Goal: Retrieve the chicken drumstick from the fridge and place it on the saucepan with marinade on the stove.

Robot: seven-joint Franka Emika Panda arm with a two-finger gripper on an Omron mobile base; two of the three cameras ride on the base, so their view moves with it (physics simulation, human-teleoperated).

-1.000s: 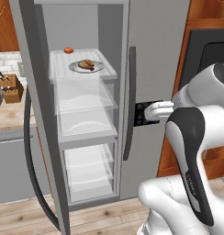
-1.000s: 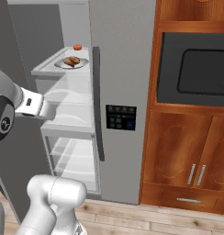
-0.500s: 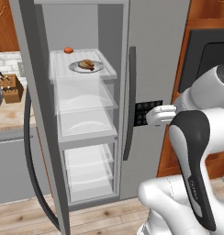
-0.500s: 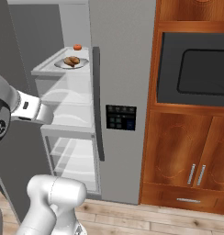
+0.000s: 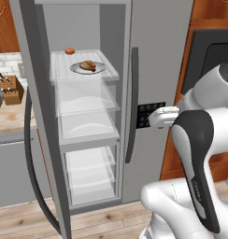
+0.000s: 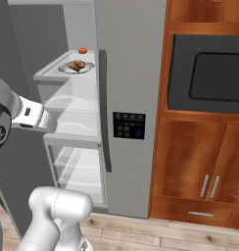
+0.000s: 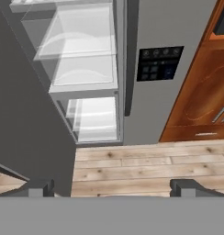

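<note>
Drumstick (image 5: 88, 65) sits on a grey plate (image 5: 100, 68) on the fridge's (image 5: 158, 56) top shelf (image 5: 60, 74), left door (image 5: 39, 116) open. Small red-orange round item (image 5: 69, 51) behind it on the same shelf. Gripper (image 7: 111, 187) well apart from the drumstick, lower and out in front of the fridge, pointing down toward the lower shelves and wood floor (image 7: 146, 167). Fingers (image 7: 185, 187) spread wide, nothing between them.

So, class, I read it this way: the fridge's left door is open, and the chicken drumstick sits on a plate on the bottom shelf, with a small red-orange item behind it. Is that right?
Not quite. The chicken drumstick sits on its plate on the top shelf, not the bottom one; the left base view shows it. The rest holds: the fridge has its left door open, and the small red-orange item lies behind the plate.
</note>
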